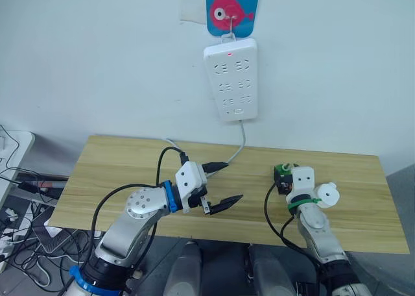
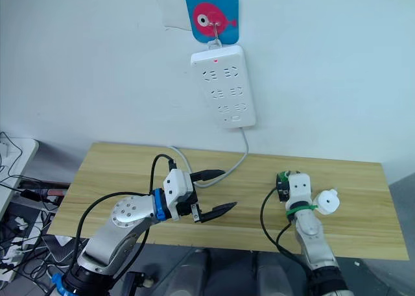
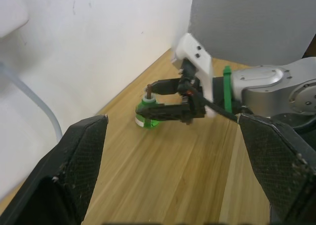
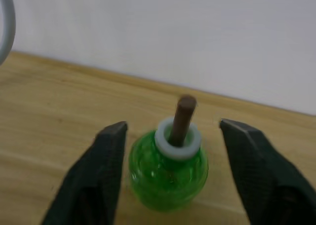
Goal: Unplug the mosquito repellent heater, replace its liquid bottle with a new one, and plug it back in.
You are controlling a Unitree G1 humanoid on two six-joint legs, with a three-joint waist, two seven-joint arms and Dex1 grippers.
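The green bottle (image 4: 168,170) stands upright on the table (image 1: 117,172), wick up, between the right hand's (image 4: 170,180) spread fingers, which are no longer touching it. The left hand (image 1: 220,185), also spread and empty, is well apart.

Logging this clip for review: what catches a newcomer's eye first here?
The small green liquid bottle with its brown wick stands on the wooden table, between the open fingers of the right gripper. On the wall above hangs a white power strip under a blue fish hook; the left gripper hovers open.

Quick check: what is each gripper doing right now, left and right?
Left gripper: open, holding nothing.
Right gripper: open around the green bottle, fingers not touching it.
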